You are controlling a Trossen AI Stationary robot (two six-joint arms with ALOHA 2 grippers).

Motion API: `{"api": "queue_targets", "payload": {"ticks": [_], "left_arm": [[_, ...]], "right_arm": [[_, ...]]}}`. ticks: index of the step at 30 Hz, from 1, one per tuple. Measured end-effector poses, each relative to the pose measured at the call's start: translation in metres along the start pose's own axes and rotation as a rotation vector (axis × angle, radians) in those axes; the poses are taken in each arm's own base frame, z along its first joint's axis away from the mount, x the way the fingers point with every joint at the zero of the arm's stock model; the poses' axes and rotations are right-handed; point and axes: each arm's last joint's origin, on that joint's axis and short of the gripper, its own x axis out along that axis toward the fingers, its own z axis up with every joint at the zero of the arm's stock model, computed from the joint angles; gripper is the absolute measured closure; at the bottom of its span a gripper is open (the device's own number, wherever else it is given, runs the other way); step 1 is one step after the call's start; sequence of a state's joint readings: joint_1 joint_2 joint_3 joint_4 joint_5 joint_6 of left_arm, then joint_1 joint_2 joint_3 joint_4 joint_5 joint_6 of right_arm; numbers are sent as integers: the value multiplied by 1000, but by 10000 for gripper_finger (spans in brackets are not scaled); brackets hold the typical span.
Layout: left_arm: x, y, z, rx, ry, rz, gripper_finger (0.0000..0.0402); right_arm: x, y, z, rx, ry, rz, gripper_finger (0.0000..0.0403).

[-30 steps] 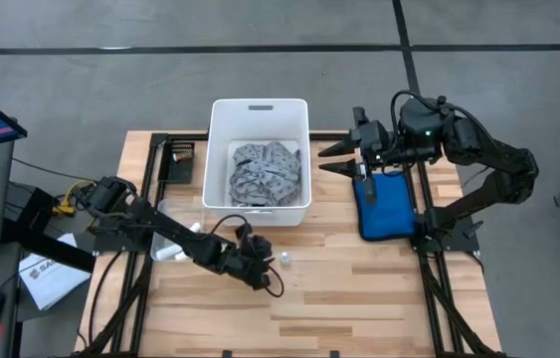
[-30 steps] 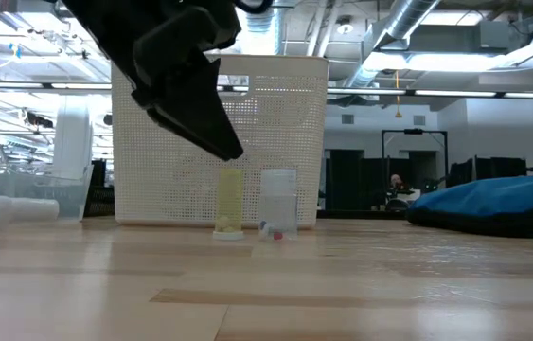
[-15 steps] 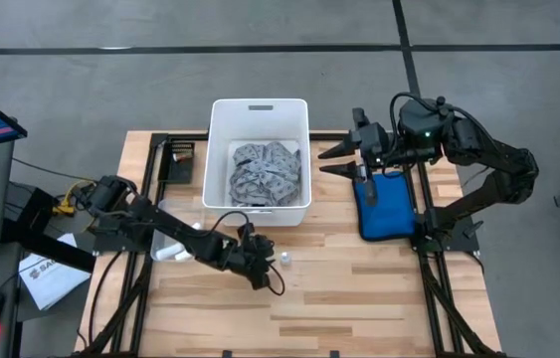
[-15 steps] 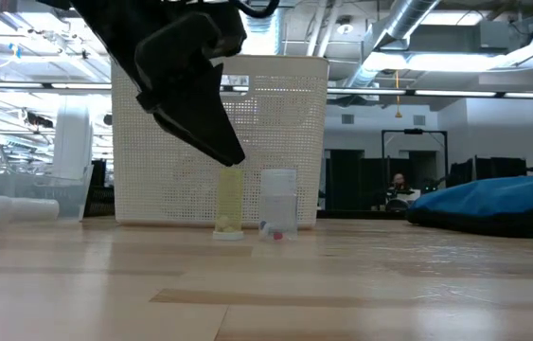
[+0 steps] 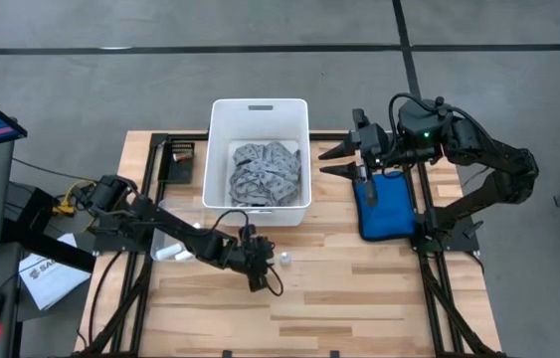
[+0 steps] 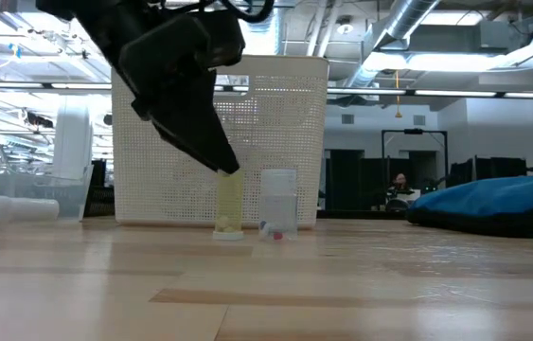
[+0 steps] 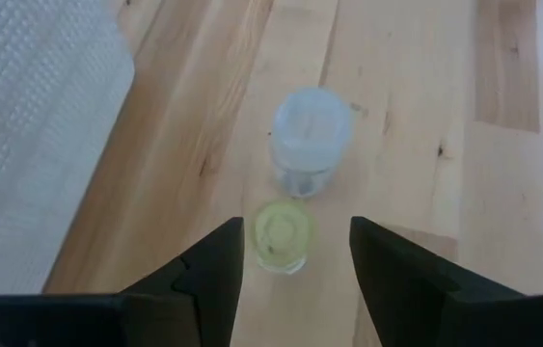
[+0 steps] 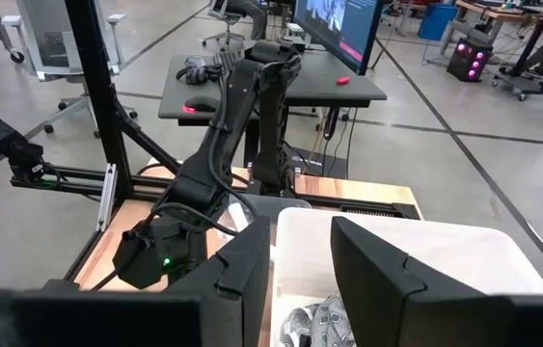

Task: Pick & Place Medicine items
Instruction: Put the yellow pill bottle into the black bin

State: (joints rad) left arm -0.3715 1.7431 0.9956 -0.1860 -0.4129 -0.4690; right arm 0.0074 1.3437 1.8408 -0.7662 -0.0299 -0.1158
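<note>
Left hand point(image 7: 292, 253) spread over yellowish vial point(image 7: 282, 235) | vials: 2 | clear vial point(image 7: 311, 141) beside

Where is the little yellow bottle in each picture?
High view: hidden under the left gripper, beside the clear vial.
Low view: the yellow vial stands before the white bin, at the gripper's tip.
Left wrist view: between the open fingers.
Right wrist view: not in it.
Shared landmark: the white bin.

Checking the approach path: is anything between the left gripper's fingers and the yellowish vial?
No. In the left wrist view the yellowish vial stands between the open left gripper fingers, only bare wood between.
</note>
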Motion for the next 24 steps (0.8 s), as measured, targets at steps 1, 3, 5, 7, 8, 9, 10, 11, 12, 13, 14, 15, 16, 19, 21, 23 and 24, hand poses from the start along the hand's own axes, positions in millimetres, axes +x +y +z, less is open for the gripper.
{"api": "queue_targets", "payload": {"ticks": [1,3,5,7,8,9,10,11,12,13,14,15,16,19,21,23,24], "left_arm": [[0,0,0,-3,-2,-10,219],[1,0,-1,-5,-4,-17,220],[2,2,-2,-2,2,1,225],[3,3,-1,-10,-7,4,233],[3,4,0,-12,-7,3,238],[3,4,0,-12,-1,-1,243],[3,5,0,-13,2,-5,249],[4,6,0,-16,3,-5,255],[4,6,0,-16,3,-6,260],[4,6,0,-16,3,-6,266],[4,6,0,-17,3,-5,272],[4,6,0,-18,3,-4,278],[4,6,0,-18,5,-7,285],[4,6,0,-19,10,-21,310],[4,6,0,-25,10,-21,325],[4,6,1,-27,9,-24,328],[4,6,1,-27,8,-26,328]], "right_arm": [[0,0,0,0,0,0,294],[0,0,0,0,0,0,294],[0,0,0,1,1,0,294],[0,0,0,1,3,0,294],[0,0,0,2,4,0,294],[0,0,0,3,5,1,294],[0,0,0,3,5,1,294],[0,0,0,3,5,1,294],[0,0,0,3,5,1,294],[0,0,0,3,5,1,294],[0,0,0,3,5,1,294],[0,0,0,3,5,1,294],[0,0,0,3,5,1,294],[0,0,-1,3,6,1,294],[0,0,-1,3,8,1,294],[0,0,-1,4,12,1,294],[0,0,-1,4,14,2,294]]}}
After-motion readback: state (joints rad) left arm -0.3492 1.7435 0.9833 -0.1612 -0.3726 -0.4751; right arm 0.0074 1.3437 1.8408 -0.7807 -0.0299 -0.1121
